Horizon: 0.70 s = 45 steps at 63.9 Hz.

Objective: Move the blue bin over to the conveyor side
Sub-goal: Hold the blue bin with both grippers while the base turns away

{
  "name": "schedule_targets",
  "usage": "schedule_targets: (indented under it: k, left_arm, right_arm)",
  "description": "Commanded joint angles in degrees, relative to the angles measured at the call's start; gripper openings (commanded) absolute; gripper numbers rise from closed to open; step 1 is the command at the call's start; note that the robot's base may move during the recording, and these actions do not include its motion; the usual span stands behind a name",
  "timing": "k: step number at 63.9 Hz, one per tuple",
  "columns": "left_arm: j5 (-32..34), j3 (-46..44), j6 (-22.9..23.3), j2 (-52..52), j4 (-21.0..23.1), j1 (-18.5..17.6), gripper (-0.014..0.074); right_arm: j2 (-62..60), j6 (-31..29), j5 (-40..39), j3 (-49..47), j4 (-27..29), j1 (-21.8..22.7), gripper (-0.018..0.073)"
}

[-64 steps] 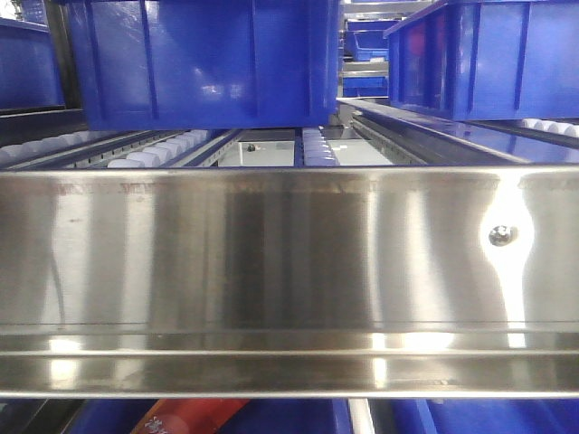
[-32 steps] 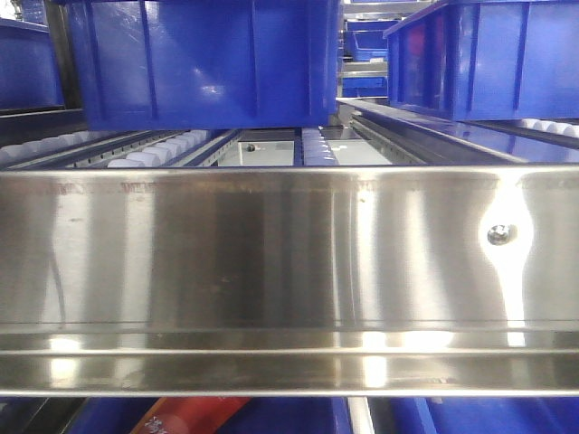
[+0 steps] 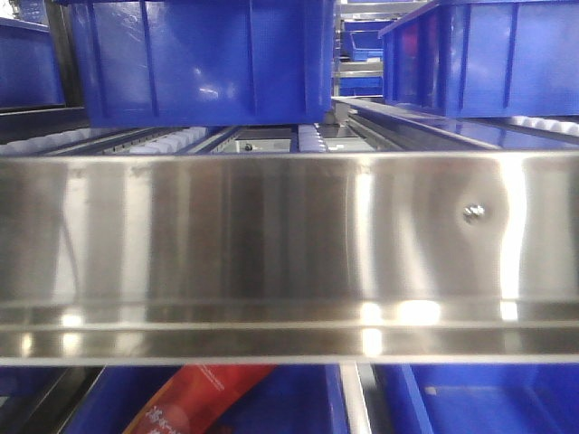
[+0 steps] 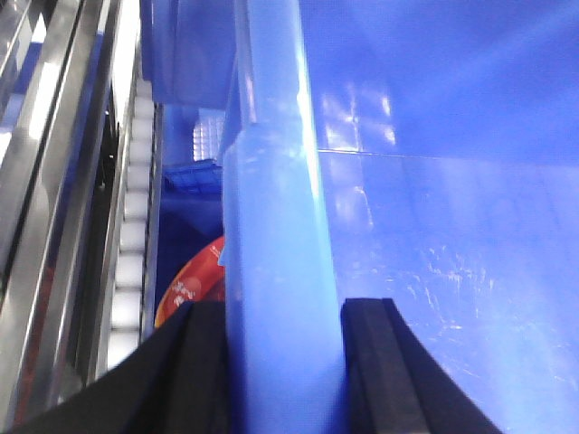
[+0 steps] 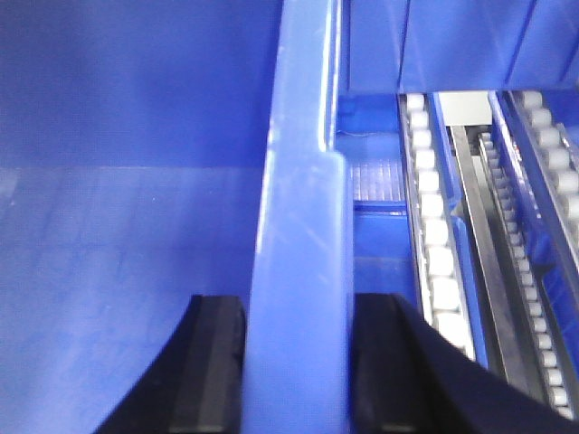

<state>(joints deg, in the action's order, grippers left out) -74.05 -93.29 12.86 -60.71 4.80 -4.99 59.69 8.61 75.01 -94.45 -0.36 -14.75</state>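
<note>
The blue bin (image 3: 199, 59) fills the top centre of the front view, its bottom edge just above the roller tracks. My left gripper (image 4: 285, 312) is shut on the bin's thick rim (image 4: 271, 181), one black finger on each side of the wall. My right gripper (image 5: 297, 307) is shut on the rim of the opposite wall (image 5: 303, 181) in the same way. The bin's inside floor shows in both wrist views. Neither gripper shows in the front view. The dark conveyor belt is out of view.
A shiny steel rail (image 3: 271, 244) with a screw (image 3: 472, 212) spans the front view. White roller tracks (image 3: 312, 136) (image 5: 434, 244) (image 4: 131, 226) run behind it. Another blue bin (image 3: 488, 54) sits at the right. Below the rail are blue bins (image 3: 470, 402) and a red packet (image 3: 194, 402) (image 4: 194, 285).
The steel rail has shifted up and looks slightly smaller, its screw up and left. More of the lower bins and red packet shows. The blue bin stays near the top.
</note>
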Motion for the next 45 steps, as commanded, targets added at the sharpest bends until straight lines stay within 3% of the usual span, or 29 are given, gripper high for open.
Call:
schedule_targets:
  k: [1, 45]
  left_arm:
    - [4.9, -0.7, -0.6, 1.0, -2.4, 0.0, -0.0018]
    - [4.9, -0.7, -0.6, 1.7, -2.4, 0.0, -0.0018]
  right_arm:
    - [-1.1, -1.0, -5.0, -0.8, -3.8, 0.3, -0.0081]
    - [-1.1, -1.0, -5.0, -0.8, -3.8, 0.3, -0.0081]
